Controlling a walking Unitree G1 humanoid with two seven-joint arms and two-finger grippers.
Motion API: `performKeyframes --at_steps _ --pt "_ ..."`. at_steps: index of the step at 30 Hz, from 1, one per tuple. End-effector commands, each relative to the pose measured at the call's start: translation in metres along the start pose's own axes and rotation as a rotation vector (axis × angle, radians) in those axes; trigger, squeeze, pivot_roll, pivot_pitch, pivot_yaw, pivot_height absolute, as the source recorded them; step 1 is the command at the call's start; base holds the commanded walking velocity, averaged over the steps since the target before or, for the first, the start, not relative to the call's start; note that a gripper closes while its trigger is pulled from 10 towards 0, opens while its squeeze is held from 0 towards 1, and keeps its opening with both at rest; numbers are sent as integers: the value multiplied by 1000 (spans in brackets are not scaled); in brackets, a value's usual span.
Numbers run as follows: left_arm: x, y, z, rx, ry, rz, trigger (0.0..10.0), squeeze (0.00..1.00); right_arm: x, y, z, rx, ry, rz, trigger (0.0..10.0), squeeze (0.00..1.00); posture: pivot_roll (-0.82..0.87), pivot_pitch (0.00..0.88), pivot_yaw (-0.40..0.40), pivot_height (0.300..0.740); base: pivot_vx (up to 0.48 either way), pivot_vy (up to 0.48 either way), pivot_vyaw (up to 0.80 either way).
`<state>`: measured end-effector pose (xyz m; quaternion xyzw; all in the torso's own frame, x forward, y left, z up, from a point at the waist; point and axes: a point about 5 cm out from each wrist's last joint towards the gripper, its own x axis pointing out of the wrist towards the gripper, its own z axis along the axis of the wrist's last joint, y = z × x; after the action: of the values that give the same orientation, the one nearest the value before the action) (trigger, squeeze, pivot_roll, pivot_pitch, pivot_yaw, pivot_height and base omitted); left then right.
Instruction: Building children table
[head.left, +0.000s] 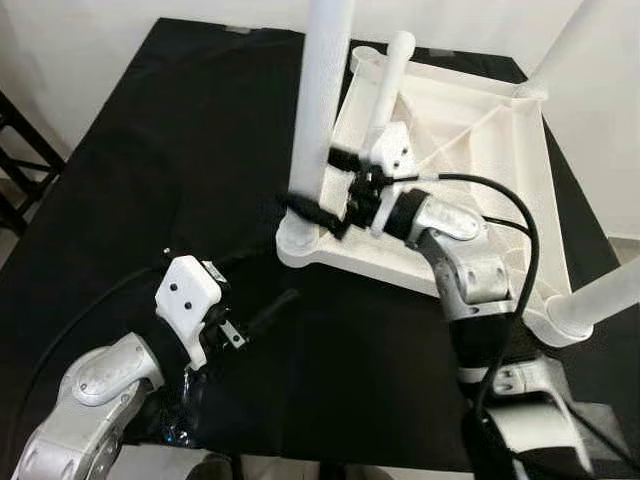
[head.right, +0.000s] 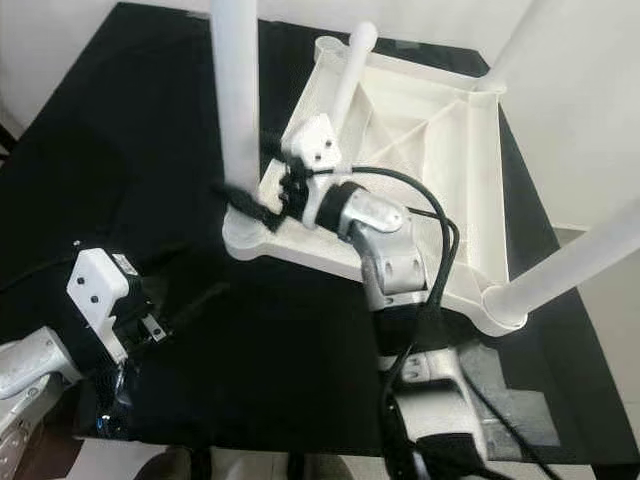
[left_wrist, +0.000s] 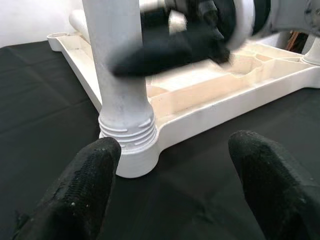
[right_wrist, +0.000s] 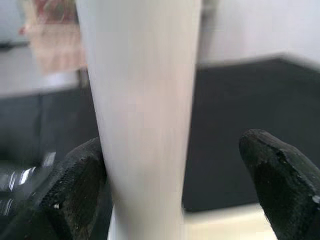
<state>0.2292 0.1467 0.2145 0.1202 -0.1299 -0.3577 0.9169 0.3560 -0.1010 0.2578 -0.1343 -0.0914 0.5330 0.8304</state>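
Note:
A white children's table top (head.left: 480, 130) lies upside down on a black-covered work surface (head.left: 150, 150). White legs stand in three of its corners: near-left (head.left: 318, 110), near-right (head.left: 600, 300) and far-right (head.left: 565, 45). A loose leg (head.left: 388, 85) lies slanted inside the top towards the far-left corner. My right gripper (head.left: 325, 188) is open with its fingers on either side of the near-left leg (right_wrist: 145, 100); one finger (right_wrist: 75, 185) touches it, the other (right_wrist: 285, 175) is apart. My left gripper (left_wrist: 175, 185) is open and empty, low over the black surface, facing that leg's threaded socket (left_wrist: 127, 145).
The black surface ends just behind my arms, and the table top's near-right corner reaches close to its right edge. A dark frame (head.left: 15, 150) stands on the pale floor at the left. Black cables (head.left: 510, 215) loop over my right forearm.

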Motion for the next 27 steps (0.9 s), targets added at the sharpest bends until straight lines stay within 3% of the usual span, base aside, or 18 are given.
performKeyframes --at_steps 1,7,13,14,21,27 --pt "-1 -4 0 -1 -1 -13 10000 0 1 1 -1 -28 16 114 10000 0 127 255 -106 740 0 0 0" --pt "-1 -4 2 5 0 -13 10000 0 4 -15 4 20 19 178 10000 0 134 265 -110 740 0 0 0" --pt "-2 -2 3 13 1 -8 10000 0 15 -14 10 41 -18 283 10000 0 135 272 -120 740 0 0 0" --pt "-2 -2 4 16 1 -6 10000 0 23 -10 10 52 -38 315 0 0 135 273 -121 740 0 0 0" --pt "-2 -3 4 17 2 -6 10000 0 29 -7 7 76 -64 325 0 0 139 276 -119 740 0 0 0" --pt "-2 -3 3 13 3 -6 10000 0 22 -15 3 61 -42 278 0 0 122 279 -125 740 0 0 0"
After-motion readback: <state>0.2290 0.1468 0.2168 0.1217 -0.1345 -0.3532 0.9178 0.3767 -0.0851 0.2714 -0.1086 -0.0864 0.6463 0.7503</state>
